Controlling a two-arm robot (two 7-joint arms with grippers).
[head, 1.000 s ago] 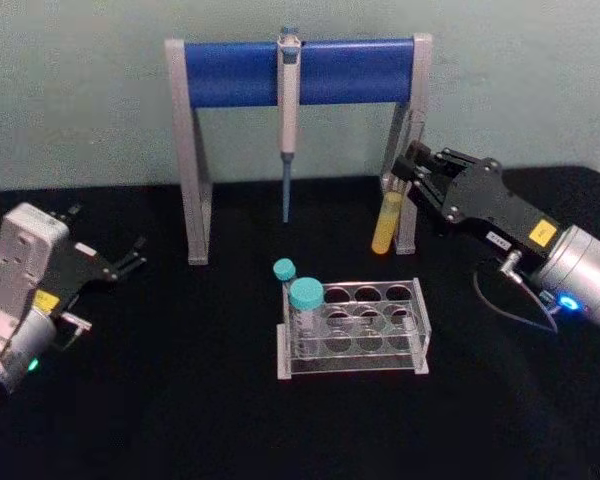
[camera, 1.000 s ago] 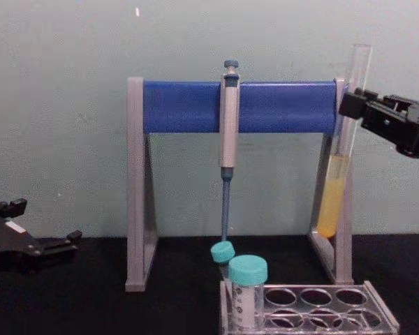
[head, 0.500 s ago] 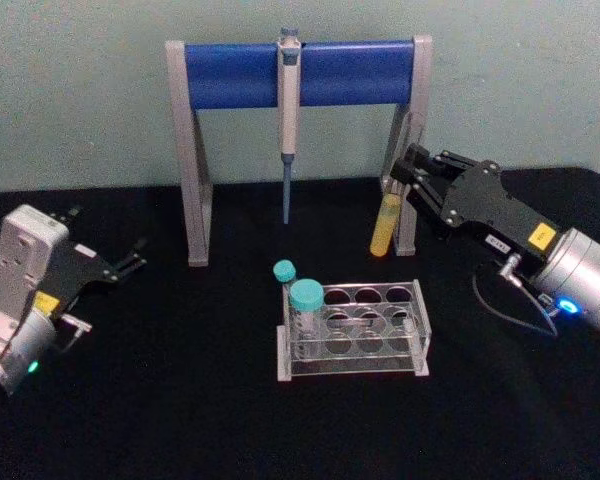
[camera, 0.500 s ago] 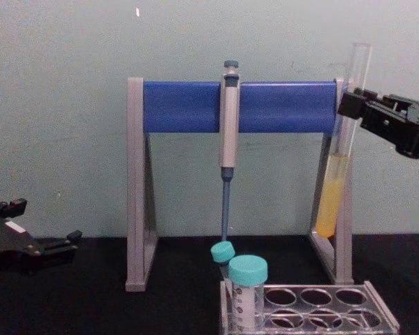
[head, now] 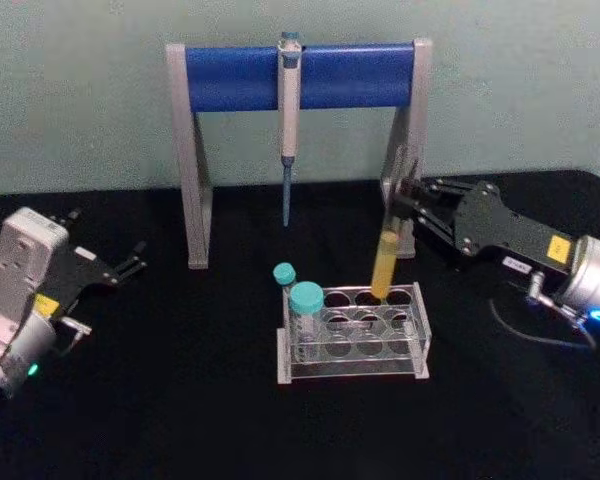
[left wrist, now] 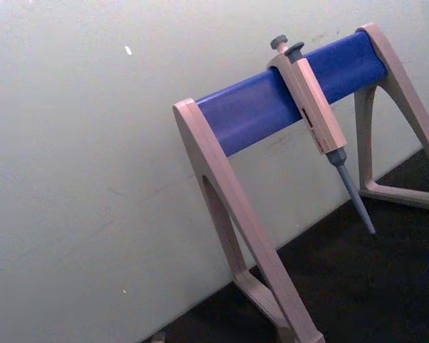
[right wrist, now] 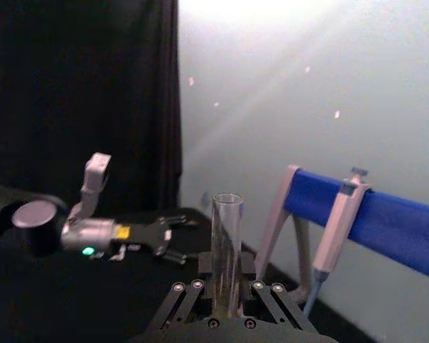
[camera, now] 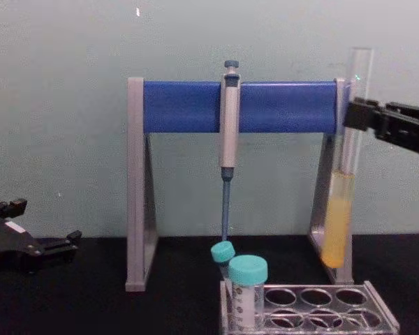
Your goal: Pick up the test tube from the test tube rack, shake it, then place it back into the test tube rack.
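Over at 9 o'clock from the test tube rack (head: 352,364), your left gripper (head: 108,242) is parked above the black table (head: 180,420), fingers spread, holding nothing. At 12 o'clock is the pipette stand (head: 300,75) with the grey pipette (head: 289,110) hanging off it. Two teal-capped tubes (head: 305,297) sit at the rack's 9 o'clock end. Your right gripper (head: 405,195), reaching in from 2 o'clock, is clamped on the test tube (head: 384,265) at its upper part, open mouth up, yellow liquid low. Chest view puts the round bottom just above the rack's back row, not in a hole yet; I can't tell which hole it's over. Risks as I read it: the bottom lands on the web between holes and shoves or tips the light rack. Any tilt going down binds glass on a rim. Letting go before it's seated drops it, and with no cap it spills. The stand's right leg is close behind the gripper, so watch it on retreat.
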